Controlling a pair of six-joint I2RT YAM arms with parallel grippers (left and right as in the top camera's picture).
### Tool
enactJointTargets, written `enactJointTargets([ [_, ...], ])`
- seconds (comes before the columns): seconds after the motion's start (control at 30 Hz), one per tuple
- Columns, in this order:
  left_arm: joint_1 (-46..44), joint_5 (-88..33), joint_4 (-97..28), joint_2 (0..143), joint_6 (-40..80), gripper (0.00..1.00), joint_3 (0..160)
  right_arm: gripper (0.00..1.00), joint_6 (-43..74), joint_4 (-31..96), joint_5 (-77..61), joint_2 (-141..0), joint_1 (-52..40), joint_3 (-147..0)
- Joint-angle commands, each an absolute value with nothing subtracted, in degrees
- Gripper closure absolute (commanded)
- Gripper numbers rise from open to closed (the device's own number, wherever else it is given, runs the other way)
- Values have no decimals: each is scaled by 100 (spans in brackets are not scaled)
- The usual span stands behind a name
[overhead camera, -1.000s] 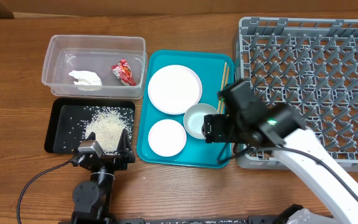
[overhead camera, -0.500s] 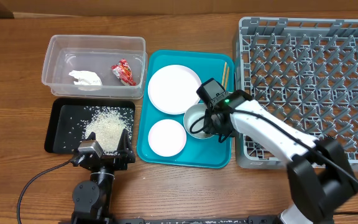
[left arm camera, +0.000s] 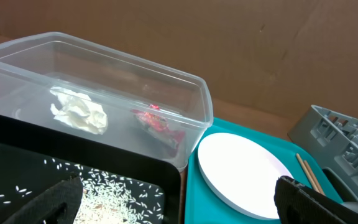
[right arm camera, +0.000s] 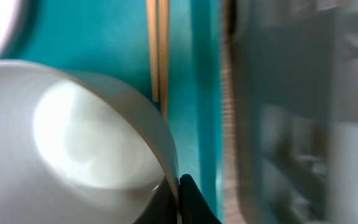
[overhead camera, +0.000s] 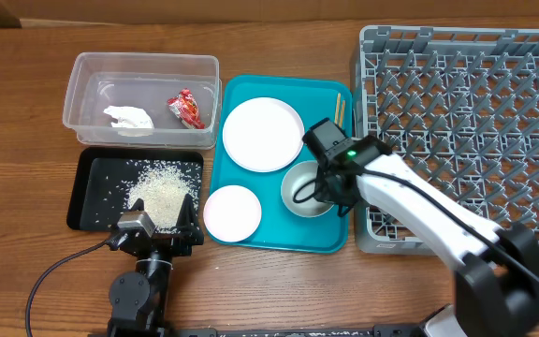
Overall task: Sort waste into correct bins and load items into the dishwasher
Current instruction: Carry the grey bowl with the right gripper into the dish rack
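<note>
Overhead: red wrapper (overhead camera: 186,109), print illegible

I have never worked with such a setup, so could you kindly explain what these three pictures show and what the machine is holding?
This is a robot with two arms, each ending in a two-finger gripper. One picture looks straight down from above; the other two come from cameras on the left and right wrists, showing each arm's own fingers up close. On the table are a clear tub holding a white tissue and a red wrapper, a black tray with rice, a teal tray carrying a large plate, a small plate, a bowl and chopsticks, and a grey dish rack. The right gripper is shut on the bowl's rim. The left gripper is open, holds nothing, and sits at the black tray's near edge.
</note>
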State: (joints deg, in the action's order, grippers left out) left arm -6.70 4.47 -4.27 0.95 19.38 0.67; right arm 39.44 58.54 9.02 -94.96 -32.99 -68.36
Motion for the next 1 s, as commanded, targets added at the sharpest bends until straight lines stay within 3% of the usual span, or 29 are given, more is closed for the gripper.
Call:
enactJointTargets([
  [0.0,-637,399,-403,25,1973,0,27,96,3970,5935,1765,-8475,-3280,-7140],
  [0.2,-637,399,-403,25,1973,0,27,96,3968,6012,4244,-7070,-3199,-7140],
  [0.37,-637,399,-403,25,1973,0,27,96,3719,6018,6047,-6772,-2867,-7137],
  [0.7,-637,399,-401,25,1973,0,27,96,3701,5951,6901,-7649,-1330,-7120],
  [0.97,-637,399,-403,25,1973,0,27,96,3708,5924,6792,-8906,-666,-7122],
])
